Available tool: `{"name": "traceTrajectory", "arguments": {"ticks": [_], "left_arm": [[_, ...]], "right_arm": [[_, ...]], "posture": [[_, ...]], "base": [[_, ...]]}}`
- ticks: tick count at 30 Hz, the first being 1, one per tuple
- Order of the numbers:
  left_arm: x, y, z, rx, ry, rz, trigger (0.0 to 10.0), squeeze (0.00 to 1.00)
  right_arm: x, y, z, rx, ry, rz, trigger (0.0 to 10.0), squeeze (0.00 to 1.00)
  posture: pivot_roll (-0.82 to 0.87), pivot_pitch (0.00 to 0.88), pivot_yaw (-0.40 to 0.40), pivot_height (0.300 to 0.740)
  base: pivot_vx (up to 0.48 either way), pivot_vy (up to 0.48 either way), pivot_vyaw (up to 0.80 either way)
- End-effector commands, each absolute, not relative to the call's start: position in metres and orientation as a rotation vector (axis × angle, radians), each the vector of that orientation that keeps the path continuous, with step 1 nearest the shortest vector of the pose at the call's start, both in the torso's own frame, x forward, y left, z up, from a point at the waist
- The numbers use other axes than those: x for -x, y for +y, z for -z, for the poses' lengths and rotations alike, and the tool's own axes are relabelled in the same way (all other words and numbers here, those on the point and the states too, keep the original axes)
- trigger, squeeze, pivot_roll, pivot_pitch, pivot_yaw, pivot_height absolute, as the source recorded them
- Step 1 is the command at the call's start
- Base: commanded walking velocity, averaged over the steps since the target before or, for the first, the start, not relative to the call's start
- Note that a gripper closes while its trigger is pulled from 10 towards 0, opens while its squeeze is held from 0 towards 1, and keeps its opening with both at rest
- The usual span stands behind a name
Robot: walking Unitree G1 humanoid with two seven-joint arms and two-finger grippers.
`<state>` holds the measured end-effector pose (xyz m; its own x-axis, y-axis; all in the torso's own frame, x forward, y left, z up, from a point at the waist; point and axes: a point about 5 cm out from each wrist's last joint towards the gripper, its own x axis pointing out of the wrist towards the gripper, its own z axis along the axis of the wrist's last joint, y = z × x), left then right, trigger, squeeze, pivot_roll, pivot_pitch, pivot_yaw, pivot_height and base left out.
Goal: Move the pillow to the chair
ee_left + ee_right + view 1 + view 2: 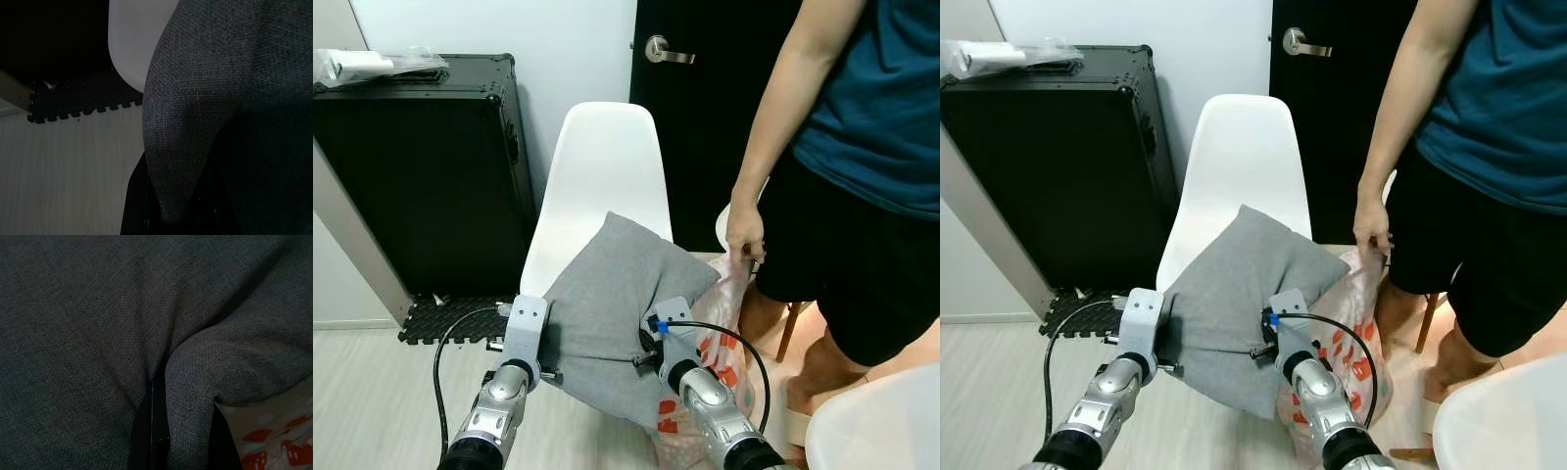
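A grey pillow (607, 304) hangs tilted in front of the white chair (607, 166), its upper corner over the seat's front. My left gripper (551, 345) holds its left edge and my right gripper (641, 354) its right edge; the cloth hides the fingertips in the eye views. In the left wrist view a pillow corner (195, 122) is pinched in the left gripper (171, 210), shut on it. A fold of pillow (195, 362) in the right wrist view sits in the right gripper (186, 440), also shut on it.
A person stands close on the right, a hand (744, 233) holding a plastic bag (729, 323) with red print just beside my right arm. A black case (421, 166) stands left of the chair, above a foam mat (450, 318). A white chair edge (881, 431) is near right.
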<state>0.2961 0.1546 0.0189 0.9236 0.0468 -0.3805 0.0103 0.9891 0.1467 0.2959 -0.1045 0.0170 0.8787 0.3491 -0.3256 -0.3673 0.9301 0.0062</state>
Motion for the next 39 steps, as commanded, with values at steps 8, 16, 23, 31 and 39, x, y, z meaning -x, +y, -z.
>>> {"name": "traceTrajectory", "arguments": {"ticks": [8,16,23,31,39], "left_arm": [[-0.303,0.184,-0.035,-0.155,0.305,-0.163,10.0,0.0],[-0.292,0.188,-0.027,-0.151,0.327,-0.173,10.0,0.0],[-0.288,0.185,-0.022,-0.14,0.344,-0.184,10.0,0.0],[-0.29,0.179,-0.022,-0.144,0.348,-0.158,10.0,0.0],[-0.291,0.182,-0.023,-0.147,0.335,-0.175,10.0,0.0]], "right_arm": [[-0.291,-0.118,-0.008,0.084,0.375,-0.365,10.0,0.0],[-0.293,-0.114,-0.009,0.092,0.377,-0.399,10.0,0.0],[-0.288,-0.114,-0.006,0.076,0.394,-0.434,10.0,0.0],[-0.287,-0.117,-0.004,0.089,0.388,-0.401,10.0,0.0],[-0.289,-0.12,-0.007,0.094,0.371,-0.396,10.0,0.0]], "posture": [[-0.02,0.039,-0.058,0.74],[-0.02,0.039,-0.079,0.74],[-0.02,0.053,-0.087,0.74],[-0.03,0.05,-0.068,0.74],[-0.04,0.055,-0.083,0.74]], "base": [[0.0,0.0,0.0],[0.0,0.0,0.0],[0.0,0.0,0.0],[0.0,0.0,0.0],[0.0,0.0,0.0]]}}
